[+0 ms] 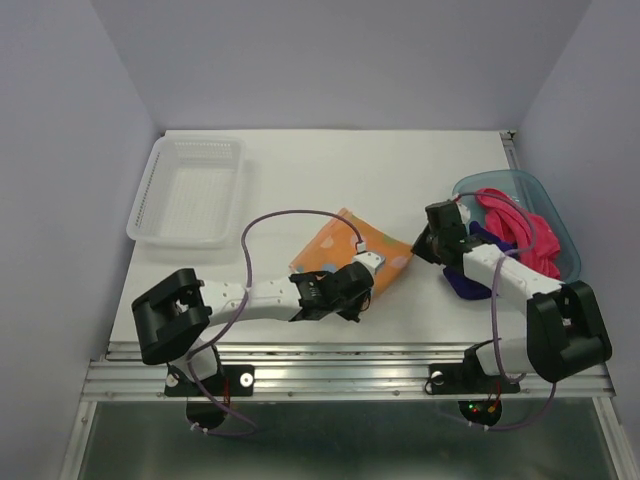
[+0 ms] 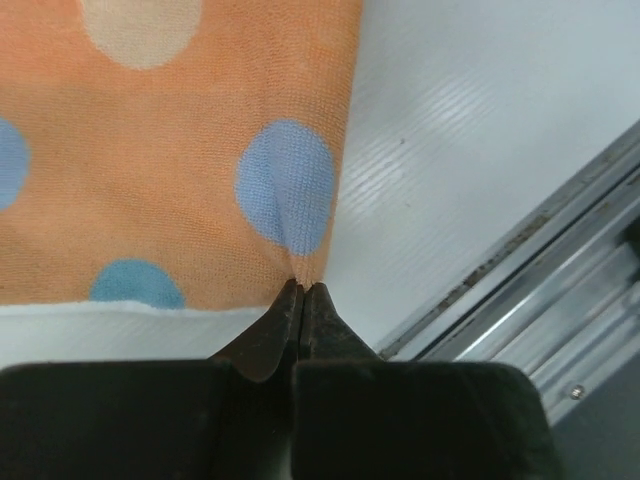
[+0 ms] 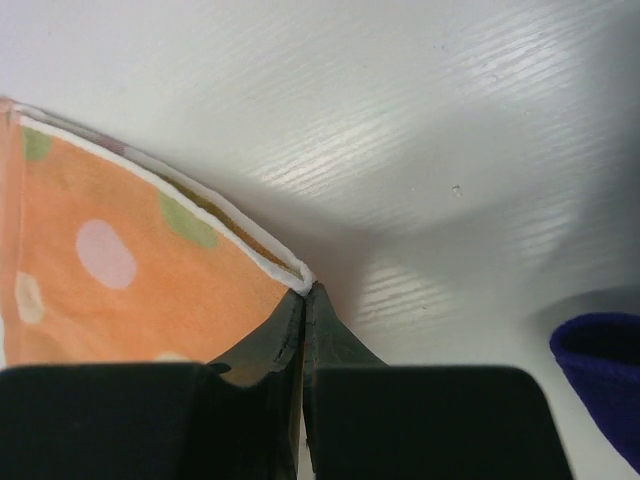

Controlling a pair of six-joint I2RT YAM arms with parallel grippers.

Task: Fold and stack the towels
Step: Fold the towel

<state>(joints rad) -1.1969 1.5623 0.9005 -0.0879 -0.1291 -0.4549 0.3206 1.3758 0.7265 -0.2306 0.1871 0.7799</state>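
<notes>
- Bright, even light from above — the white desk (image 1: 400,170) shows only soft shadows.
- Wrist views: pale glare streaks on the desk, close foreground slightly blurred.

The orange towel (image 1: 335,245) bears pale, blue and green dots; dark purple towel (image 1: 461,286); pink-red towel (image 1: 522,232); teal tub (image 1: 549,196).

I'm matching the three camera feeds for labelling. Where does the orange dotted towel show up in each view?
Top external: orange towel lies mid-way across the white table, right of the clear basket.
Left wrist: orange towel fills the upper left, corner pinched in the left gripper.
Right wrist: orange towel sits lower left, corner pinched in the right gripper.
Shared landmark: the white table, bare beside the towel in all three.
</notes>
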